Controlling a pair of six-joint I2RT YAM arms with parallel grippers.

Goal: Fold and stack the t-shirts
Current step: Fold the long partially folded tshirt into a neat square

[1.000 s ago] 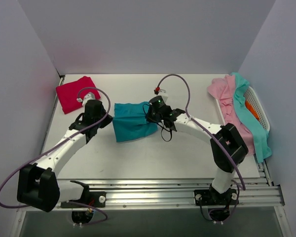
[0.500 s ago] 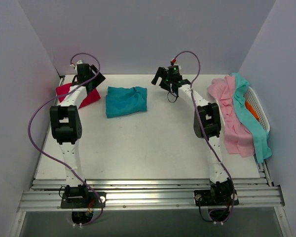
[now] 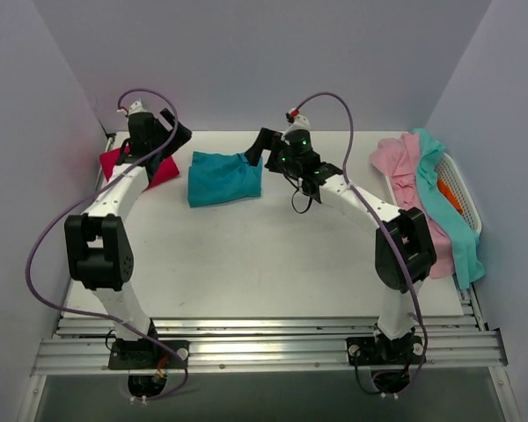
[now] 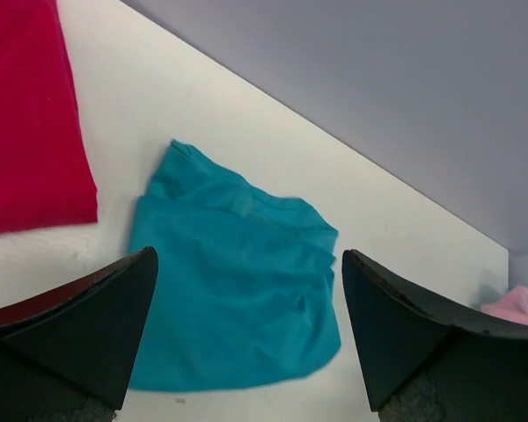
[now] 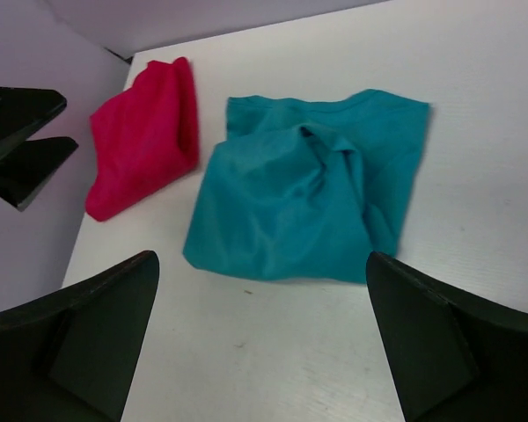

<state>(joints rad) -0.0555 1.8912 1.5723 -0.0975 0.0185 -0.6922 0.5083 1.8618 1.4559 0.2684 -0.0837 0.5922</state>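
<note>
— Where's the teal shirt (image 3: 223, 178)?
— Flat on the white table (image 3: 246, 264), toward the far edge, left of centre. Bunched into a rough rectangle, with creases and a loose fold across the middle.
— And the red shirt (image 3: 123, 163)?
— Folded at the far left corner, near the teal one but not touching it. Partly hidden behind the left arm from overhead.
— Left gripper (image 3: 172, 132)?
— Spread wide and holding nothing. Raised over the red shirt's far end, pointed toward the teal one.
— Right gripper (image 3: 260, 145)?
— Also spread wide and empty. Up by the teal shirt's right edge, with both shirts showing between the fingers (image 5: 79, 343) on the wrist camera.
— Anything else?
— A heap at the far right: a pink shirt (image 3: 405, 176) and an aqua shirt (image 3: 449, 215) draped over a white basket (image 3: 465, 189), with an orange shirt (image 3: 449, 198) showing inside.
</note>
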